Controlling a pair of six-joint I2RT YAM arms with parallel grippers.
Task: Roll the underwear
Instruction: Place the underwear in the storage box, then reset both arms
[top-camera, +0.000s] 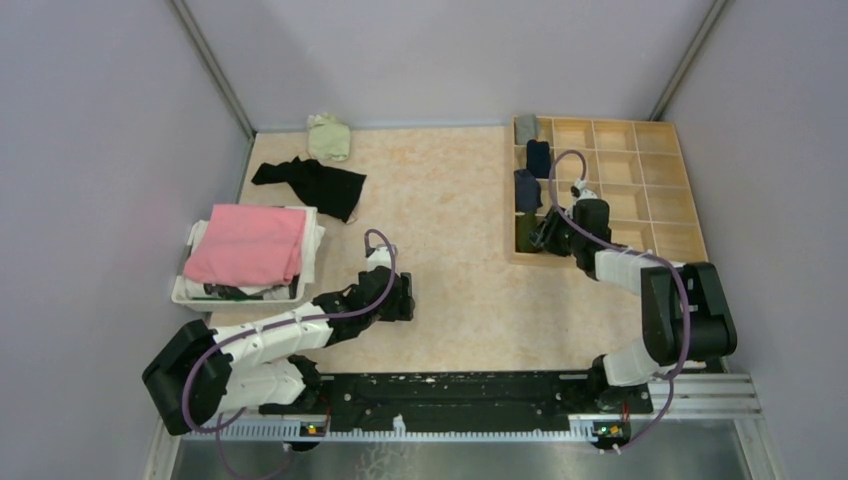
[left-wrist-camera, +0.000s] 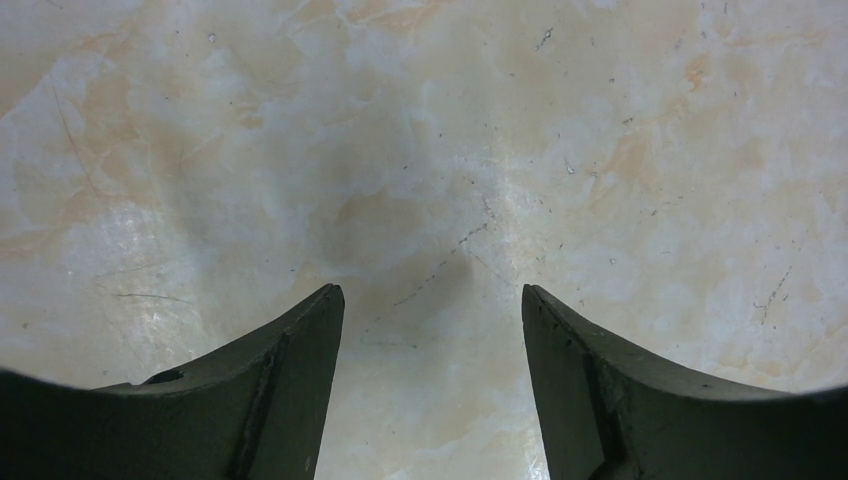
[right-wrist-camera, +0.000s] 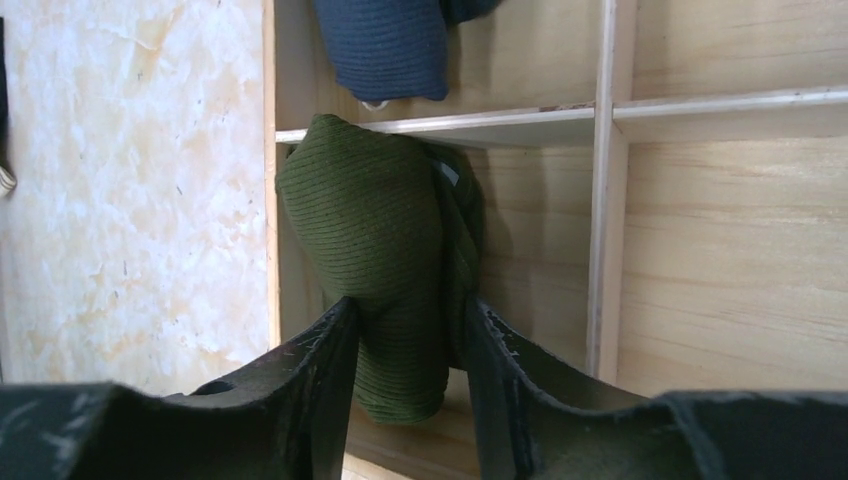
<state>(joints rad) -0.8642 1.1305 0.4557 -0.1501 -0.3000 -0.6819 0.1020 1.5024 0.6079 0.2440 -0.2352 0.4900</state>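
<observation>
Olive-green ribbed roll of underwear (right-wrist-camera: 380, 230): lies in the cell directly under the right hand (right-wrist-camera: 410, 310), against the wall to the hand's left, in the pale wooden compartment tray (right-wrist-camera: 605, 200). It is seated between the two fingers, and its far end bulges out ahead of the fingertips. Its long axis runs with the fingers, away from the wrist, so the hand straddles its short width.

State of the right hand: part-way apart, both pads against the roll. The fabric is seen narrower between them than beyond, so it is read as held.

A navy knitted roll (right-wrist-camera: 385, 50) is noted in the next cell ahead of the fingertips, apart from the green one.

Judgement: release is the step in hand. The withdrawal should be made straight back along the roll's axis, lest the fabric be dragged out.

The right arm is stretched forward, wrist over the tray's near corner. The left hand (left-wrist-camera: 432, 300) is wide open and holds nothing, hanging over the bare marbled beige desk (left-wrist-camera: 400, 150), well apart from the tray. The loose black garment (top-camera: 315, 183) lies beyond it.
</observation>
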